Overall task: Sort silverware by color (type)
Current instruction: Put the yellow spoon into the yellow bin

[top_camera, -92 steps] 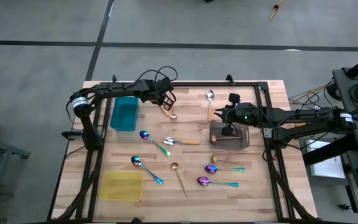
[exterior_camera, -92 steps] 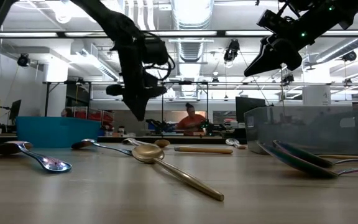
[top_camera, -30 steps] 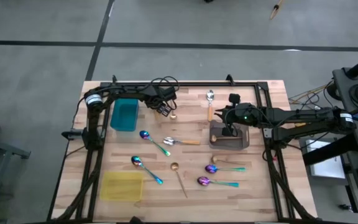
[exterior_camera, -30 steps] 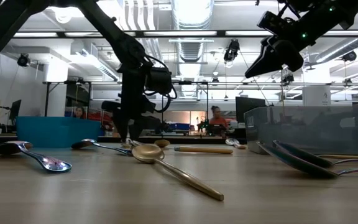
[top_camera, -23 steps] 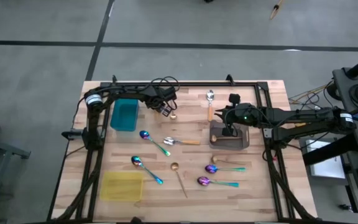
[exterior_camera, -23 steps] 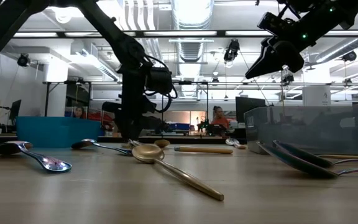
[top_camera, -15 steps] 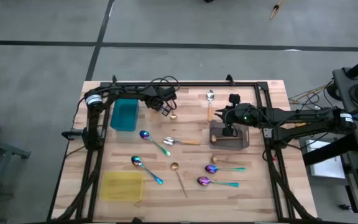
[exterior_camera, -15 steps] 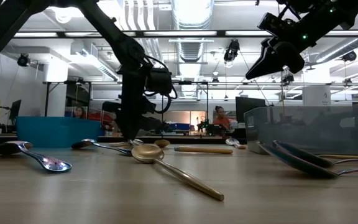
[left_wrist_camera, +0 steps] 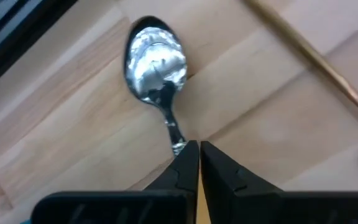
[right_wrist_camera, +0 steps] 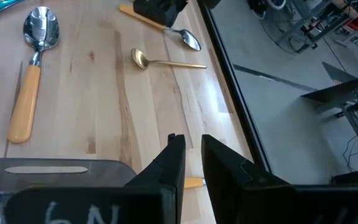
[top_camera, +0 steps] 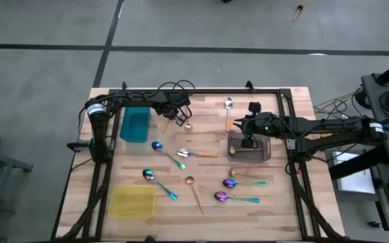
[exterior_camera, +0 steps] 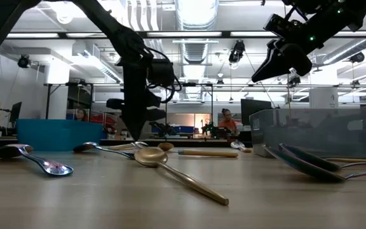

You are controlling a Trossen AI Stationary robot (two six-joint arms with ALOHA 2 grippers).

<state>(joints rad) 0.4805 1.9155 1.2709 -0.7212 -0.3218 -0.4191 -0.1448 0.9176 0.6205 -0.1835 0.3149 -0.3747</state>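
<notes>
Now the left end effector (left_wrist_camera: 192,163) is shut above a silver spoon's (left_wrist_camera: 156,59) neck beside the teal tray (top_camera: 135,124); pickup is still to come, and next comes opening to grasp it, while the right end effector (right_wrist_camera: 188,155) hovers over the grey tray.

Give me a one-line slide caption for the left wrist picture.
The left gripper is shut above the silver spoon, lying on the wooden table beside a gold spoon.
</notes>
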